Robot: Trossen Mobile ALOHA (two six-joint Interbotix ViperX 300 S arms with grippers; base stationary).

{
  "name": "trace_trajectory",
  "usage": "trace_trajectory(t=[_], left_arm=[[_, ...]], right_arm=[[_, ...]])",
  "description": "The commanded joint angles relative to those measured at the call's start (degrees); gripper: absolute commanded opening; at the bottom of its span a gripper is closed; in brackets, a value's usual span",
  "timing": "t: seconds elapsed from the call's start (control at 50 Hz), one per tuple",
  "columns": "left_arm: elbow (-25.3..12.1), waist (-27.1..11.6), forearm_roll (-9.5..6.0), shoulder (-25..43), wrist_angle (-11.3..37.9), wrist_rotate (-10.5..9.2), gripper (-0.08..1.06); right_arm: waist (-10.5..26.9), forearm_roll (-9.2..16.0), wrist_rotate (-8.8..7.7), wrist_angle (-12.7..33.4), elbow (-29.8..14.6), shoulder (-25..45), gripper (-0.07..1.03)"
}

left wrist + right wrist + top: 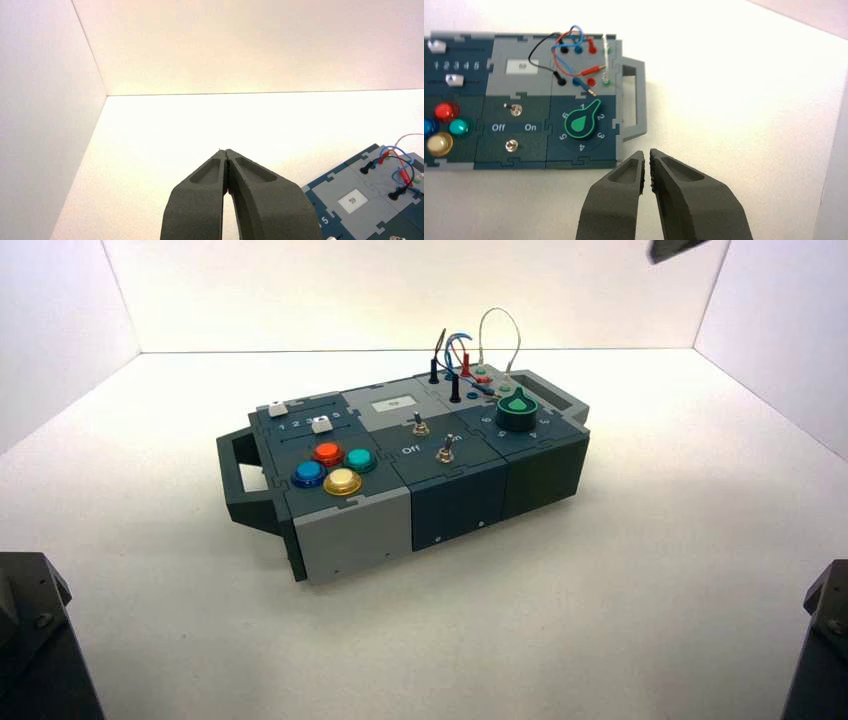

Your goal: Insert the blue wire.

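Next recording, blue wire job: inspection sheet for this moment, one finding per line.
Surface: white table, bearing the box.
Job's things: blue wire, one plug loose, lying on the panel by the green knob.
Clutter: nothing seen.
Grippers: left gripper shut, off the box; right gripper slightly parted, empty, short of the knob.
Cables: black, red and white leads at the sockets.
Surroundings: white walls.

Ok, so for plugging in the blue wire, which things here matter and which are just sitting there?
For the job: blue wire, plug lying loose; blue socket beside it; right gripper, short of the box.
Just there: green knob; toggle switches; coloured buttons; white wire loop; left gripper, shut, idle.
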Motion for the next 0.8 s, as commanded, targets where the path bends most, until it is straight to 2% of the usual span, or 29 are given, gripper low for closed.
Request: trace_trajectory(t=[0.02, 0.22, 0.28, 0.32, 0.54, 0.6, 0.8], left_arm=[[-1.14, 0.44, -0.09, 0.09, -0.62, 0.09, -0.03], [-1.14, 0.44, -0.18, 0.00, -0.62, -0.09, -0.03], [-1.23, 0.44, -0.18, -0.09, -0.62, -0.09, -0.03], [-1.23, 0.44, -0.18, 0.00, -0.62, -0.18, -0.03], [-1.14, 0.44, -0.18, -0.09, -0.62, -0.18, -0.03], [-1.14, 0.44, -0.18, -0.09, -0.44, -0.18, -0.03], [-0.97, 0.44, -0.18, -0.09, -0.62, -0.18, -0.03]], right_arm=[[0.79, -0.18, -0.88, 2.46, -6.15, 5.80, 0.09], [3.43, 0.00, -4.75, 9.76, -13.89, 16.17, 0.13], [4.13, 0.00, -5.27, 10.63, -14.85, 17.75, 0.14], [5.89, 0.00, -6.42, 11.95, -16.87, 20.83, 0.15], [9.76, 0.35, -8.44, 13.45, -22.76, 27.60, 0.22], [10.63, 0.44, -9.58, 13.54, -23.91, 28.48, 0.24], [11.60, 1.93, -12.04, 13.62, -25.31, 30.06, 0.33]])
